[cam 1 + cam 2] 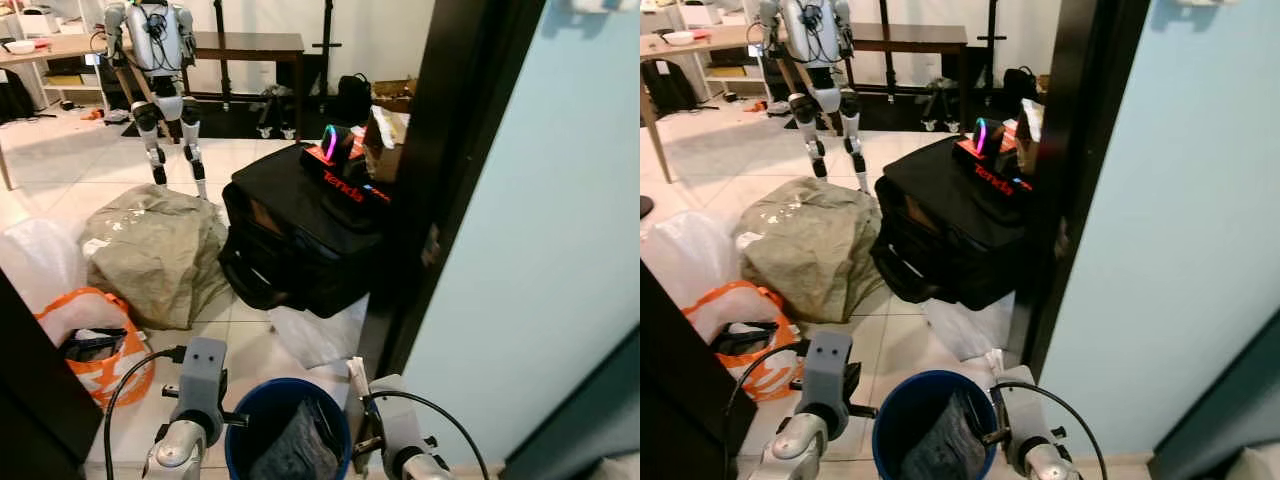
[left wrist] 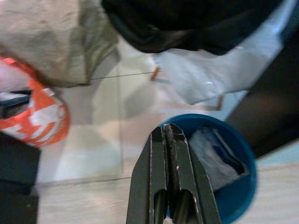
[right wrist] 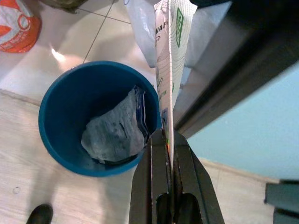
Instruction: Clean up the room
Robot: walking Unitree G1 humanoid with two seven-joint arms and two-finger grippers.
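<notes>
The blue bin (image 3: 70, 121) stands on the floor between both arms, crumpled grey wrapping (image 3: 114, 133) inside; its near rim is cut off in the head views. The right gripper (image 3: 168, 140), just beside the bin's rim, pinches a white printed packet (image 3: 170, 56). The left gripper (image 2: 170, 140), pressed together and empty, hovers at the opposite rim.

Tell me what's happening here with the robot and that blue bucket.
The robot stands over a blue bucket that already holds a crumpled grey wrapper. Its right end effector is shut on a thin white printed packet, held upright beside the bucket's rim. The left end effector is shut, holding nothing, hovering at the bucket's other side. On the tiled floor beyond lie an orange and white bag, a tan sack and a black bag; another humanoid robot stands farther back.
</notes>
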